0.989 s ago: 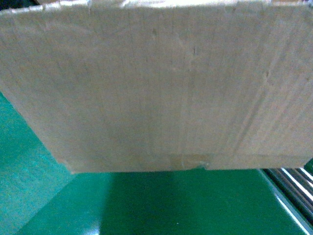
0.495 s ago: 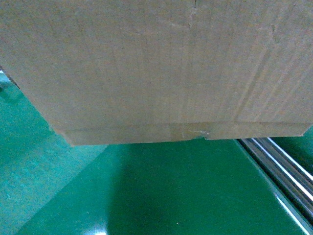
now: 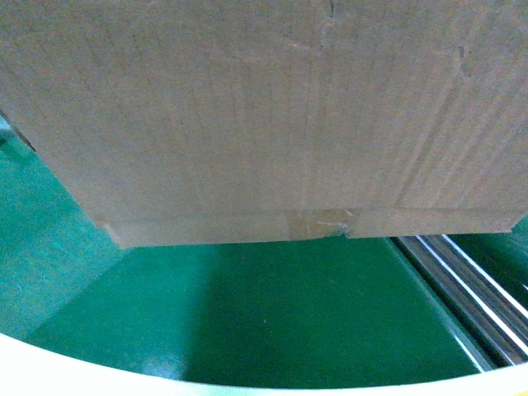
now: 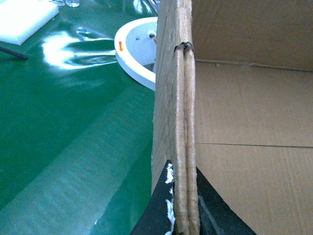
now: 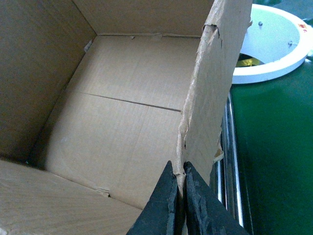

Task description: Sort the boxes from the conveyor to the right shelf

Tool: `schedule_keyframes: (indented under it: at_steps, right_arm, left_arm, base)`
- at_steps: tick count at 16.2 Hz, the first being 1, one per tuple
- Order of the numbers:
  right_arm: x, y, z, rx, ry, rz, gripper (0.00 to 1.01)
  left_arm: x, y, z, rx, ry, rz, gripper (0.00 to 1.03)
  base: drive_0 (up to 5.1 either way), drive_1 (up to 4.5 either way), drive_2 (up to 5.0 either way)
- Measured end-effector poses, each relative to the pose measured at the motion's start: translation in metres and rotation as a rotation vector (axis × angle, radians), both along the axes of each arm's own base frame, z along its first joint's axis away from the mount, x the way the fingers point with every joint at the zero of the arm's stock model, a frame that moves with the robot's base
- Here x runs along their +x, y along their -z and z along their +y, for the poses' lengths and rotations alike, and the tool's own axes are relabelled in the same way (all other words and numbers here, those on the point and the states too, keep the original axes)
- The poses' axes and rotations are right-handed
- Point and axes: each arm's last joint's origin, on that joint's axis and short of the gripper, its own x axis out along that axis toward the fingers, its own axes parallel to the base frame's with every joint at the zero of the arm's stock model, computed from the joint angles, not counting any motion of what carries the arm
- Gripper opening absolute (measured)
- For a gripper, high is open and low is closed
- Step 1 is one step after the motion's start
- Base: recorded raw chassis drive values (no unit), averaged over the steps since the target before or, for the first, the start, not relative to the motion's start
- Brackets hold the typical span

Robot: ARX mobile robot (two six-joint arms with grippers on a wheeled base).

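Head view: box point(image 3: 272, 124) fills the top two thirds, its near side face toward the camera, bottom edge with a clear tape patch point(image 3: 328, 221) at about 5 o'clock of the face. Below it the green belt point(image 3: 280, 322), with a shadow under the box; whether the box touches the belt cannot be told. Pale cream rim point(image 3: 49, 363) curves along the bottom edge. Metal rail point(image 3: 462, 285) runs at 4 o'clock, just beside the belt.

Left wrist view: left tool point(image 4: 182, 205) clenched on the box's left wall point(image 4: 180, 107), one black finger on each side of the doubled cardboard edge. Box interior lies at 3 o'clock, belt at 9 o'clock. White ring point(image 4: 137, 54) at 12 o'clock, partly behind the wall. White block point(image 4: 22, 19) at 10 o'clock on the belt.

Right wrist view: right tool point(image 5: 180, 203) clenched on the box's right wall point(image 5: 210, 88), whose top edge is ragged and torn. Open box interior at 9 to 12 o'clock. Rail at 5 o'clock beside the wall, white ring point(image 5: 274, 49) at 2 o'clock.
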Motion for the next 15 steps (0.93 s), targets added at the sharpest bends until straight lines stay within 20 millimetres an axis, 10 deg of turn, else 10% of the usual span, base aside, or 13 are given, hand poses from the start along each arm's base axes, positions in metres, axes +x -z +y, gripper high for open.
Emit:
schedule_keyframes:
  at_steps: [15]
  right_arm:
    - [-0.0013, -0.0015, 0.0, 0.001, 0.0, -0.007, 0.02]
  left_arm:
    - [-0.0003, -0.0006, 0.0, 0.001, -0.001, -0.004, 0.03]
  base:
    - [-0.6, -0.61, -0.6]
